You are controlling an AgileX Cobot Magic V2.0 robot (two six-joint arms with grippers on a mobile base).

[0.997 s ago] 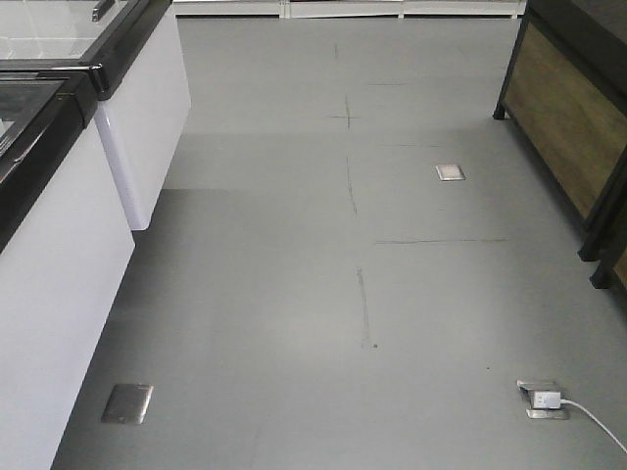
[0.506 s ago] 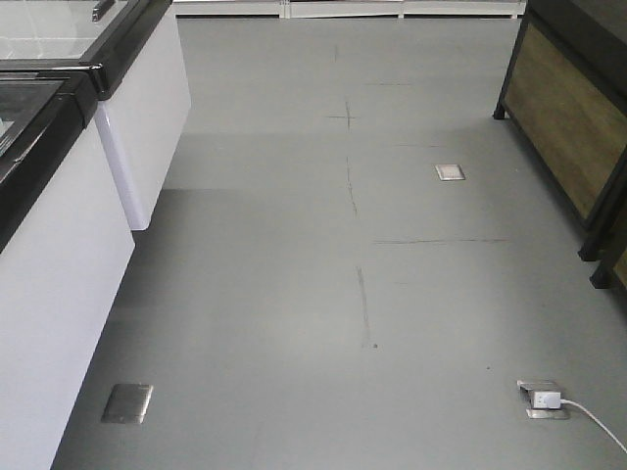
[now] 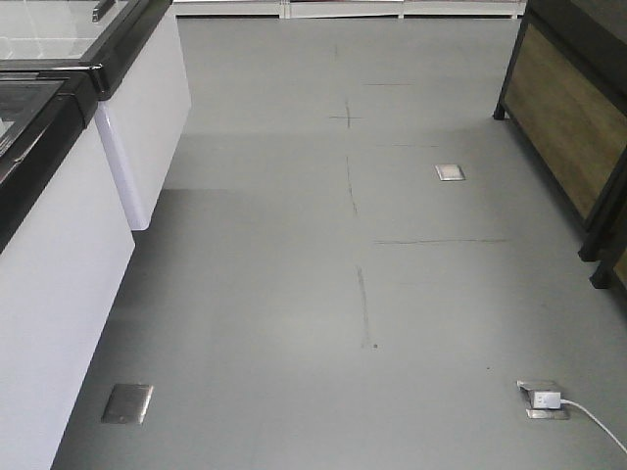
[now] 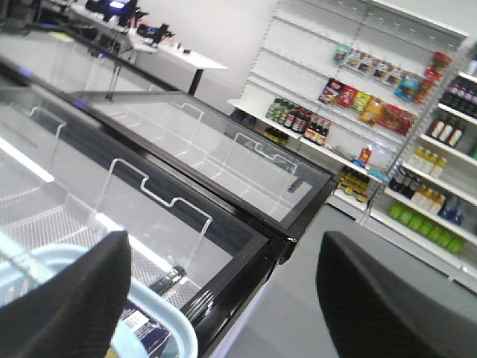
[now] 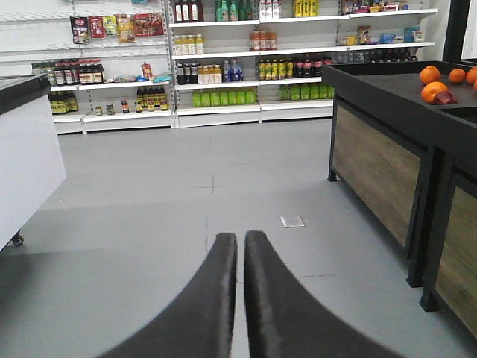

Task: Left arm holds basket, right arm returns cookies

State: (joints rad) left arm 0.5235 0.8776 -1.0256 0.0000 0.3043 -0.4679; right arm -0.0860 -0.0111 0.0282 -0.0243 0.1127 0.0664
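Light blue plastic curves across the lower left corner of the left wrist view: the rounded rim of the basket (image 4: 182, 335), partly covered by one dark finger of the left gripper (image 4: 223, 246). That gripper's jaws are spread wide apart, and the black-framed corner of a glass-lidded freezer (image 4: 223, 179) shows between them. Whether either jaw touches the basket cannot be told. Just inside the rim sits the cookie box (image 4: 141, 326), dark navy with a white printed patch, mostly hidden by the finger. Behind the freezer, white shelves (image 4: 387, 112) carry bottles and packets.

In the right wrist view the right gripper (image 5: 240, 237) has its two jaws pressed together with nothing between them, hanging over the grey floor (image 5: 149, 186). To its right stands a black display stand (image 5: 373, 164) with wooden sides, and oranges (image 5: 436, 82) lie on its top. The front view shows the floor between the white freezer cabinets and the stand, with a white plug (image 3: 545, 399) in a floor socket near the lower right corner.
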